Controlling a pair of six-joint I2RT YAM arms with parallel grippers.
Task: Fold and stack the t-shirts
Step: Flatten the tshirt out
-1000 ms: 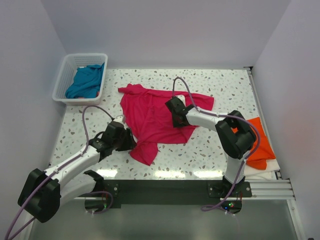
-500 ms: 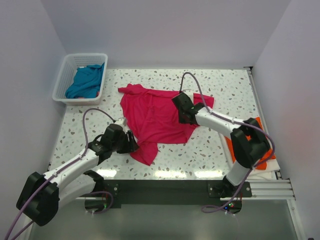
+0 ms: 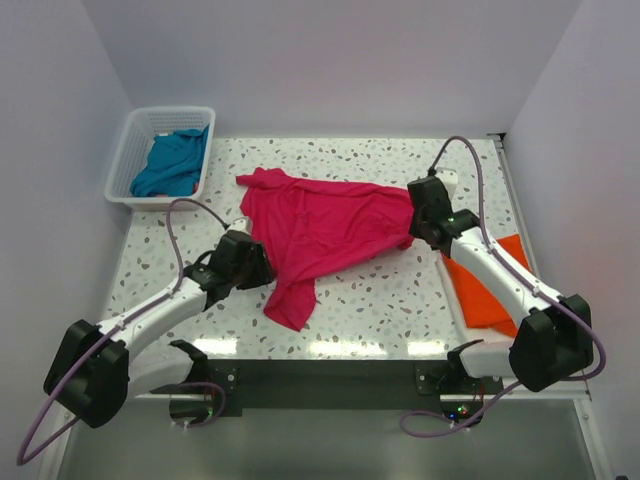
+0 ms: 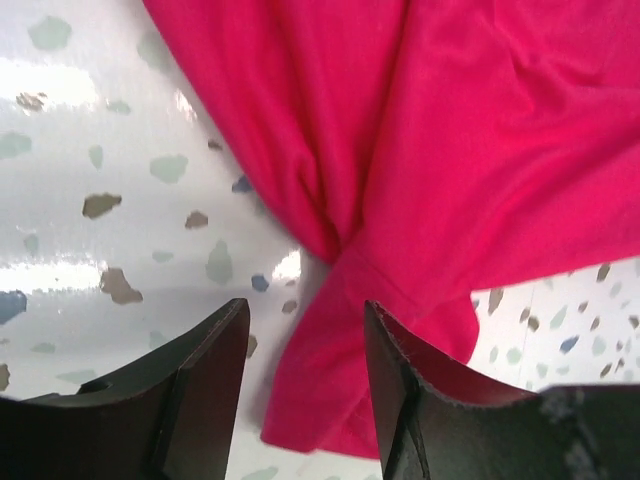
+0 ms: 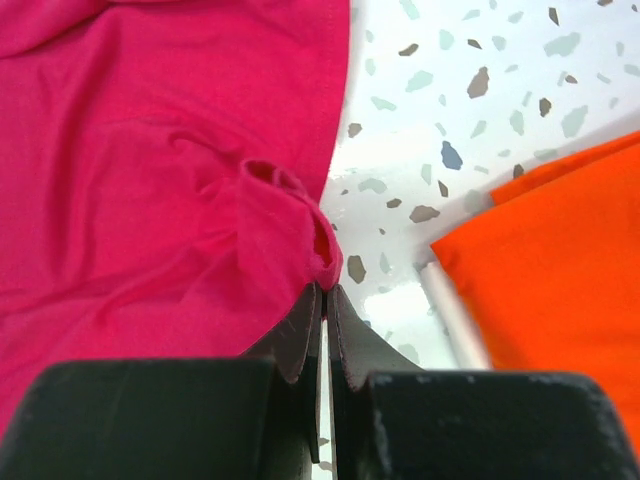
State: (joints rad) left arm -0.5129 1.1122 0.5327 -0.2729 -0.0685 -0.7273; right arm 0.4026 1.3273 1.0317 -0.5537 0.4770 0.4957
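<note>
Pink shirt (image 3: pixel 320 225) takes up the middle of the speckled table (image 3: pixel 400 290), rumpled and not folded. Its body runs as a wide band from the far left across to the right. A narrower part trails down toward the near side and ends in a loose tail close to the front edge.

Next in size is the orange shirt (image 3: pixel 475 298), which lies flat at the table's right edge, apart from the pink one. The right arm (image 3: pixel 497 266) crosses over it.

A white lattice basket (image 3: pixel 121 160) stands at the far left corner, clear of the pink shirt. The teal shirt (image 3: pixel 170 165) is crumpled inside it and covers much of its floor.

The left arm (image 3: pixel 160 315) stretches from the near left corner toward the pink shirt's lower left side.

The right gripper (image 3: pixel 413 222) sits at the right end of the pink shirt. In the right wrist view its fingers (image 5: pixel 300 340) are pressed together, with a small puckered fold of the shirt's edge pinched at their tips. The cloth fans out to the left from that pinch. Bare table and a corner of the orange shirt show to the right.

The left gripper (image 3: pixel 262 268) is low at the near left of the pink shirt. In the left wrist view its fingers (image 4: pixel 200 390) stand apart and hold nothing. Just beyond the gap lies the gathered neck where the trailing part meets the body, and there is bare table to the left.
</note>
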